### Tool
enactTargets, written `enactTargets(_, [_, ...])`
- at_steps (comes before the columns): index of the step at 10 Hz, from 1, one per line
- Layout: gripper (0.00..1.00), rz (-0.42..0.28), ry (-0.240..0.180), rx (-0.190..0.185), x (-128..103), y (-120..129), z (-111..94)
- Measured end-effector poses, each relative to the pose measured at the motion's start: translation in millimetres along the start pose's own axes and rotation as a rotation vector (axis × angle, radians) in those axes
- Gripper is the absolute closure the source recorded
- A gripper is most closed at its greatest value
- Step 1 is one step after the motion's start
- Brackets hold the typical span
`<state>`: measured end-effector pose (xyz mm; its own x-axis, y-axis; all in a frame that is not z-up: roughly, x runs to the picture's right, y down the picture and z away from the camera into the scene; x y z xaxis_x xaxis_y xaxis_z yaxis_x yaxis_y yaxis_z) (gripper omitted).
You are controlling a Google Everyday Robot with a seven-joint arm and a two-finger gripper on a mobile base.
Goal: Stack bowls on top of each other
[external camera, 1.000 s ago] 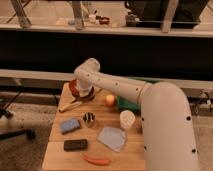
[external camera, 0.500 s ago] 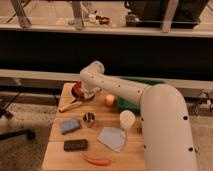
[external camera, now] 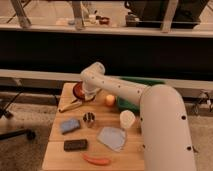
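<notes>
**Arm over the red bowl at the back of the desk**

The red bowl (external camera: 78,90) sits near the back left corner of the wooden desk (external camera: 100,157), partly covered by the white arm (external camera: 125,92) that reaches across it. The gripper (external camera: 89,96) is at the bowl's right edge, low over the desk; whether the jaws are released or clenched cannot be told, as the wrist hides them. The purple bowl (external camera: 111,138) is hard to make out; the dull, flattish shape lying toward the front, well apart from the red bowl, is a cloth.

Just in front of the red bowl lies a yellow-handled tool (external camera: 71,105). To the right of the gripper is an orange fruit (external camera: 110,100), and behind that a green tray (external camera: 131,104), mostly hidden by the arm. A white cup (external camera: 127,120) stands near the cloth. A small metal can (external camera: 89,119) stands mid-desk, with a blue sponge (external camera: 70,125) to its left, a dark block (external camera: 75,145) in front, and a long red-orange item (external camera: 96,160) at the front edge.
</notes>
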<state>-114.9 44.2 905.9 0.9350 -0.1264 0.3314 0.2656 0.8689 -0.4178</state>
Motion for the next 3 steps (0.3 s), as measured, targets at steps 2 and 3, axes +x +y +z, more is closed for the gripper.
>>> enactTargets(2, [0.36,-0.002,0.000,-0.005,-1.2,1.5,1.4])
enactTargets(3, [0.25,-0.004,-0.002,-0.008,-3.0,2.5,2.0])
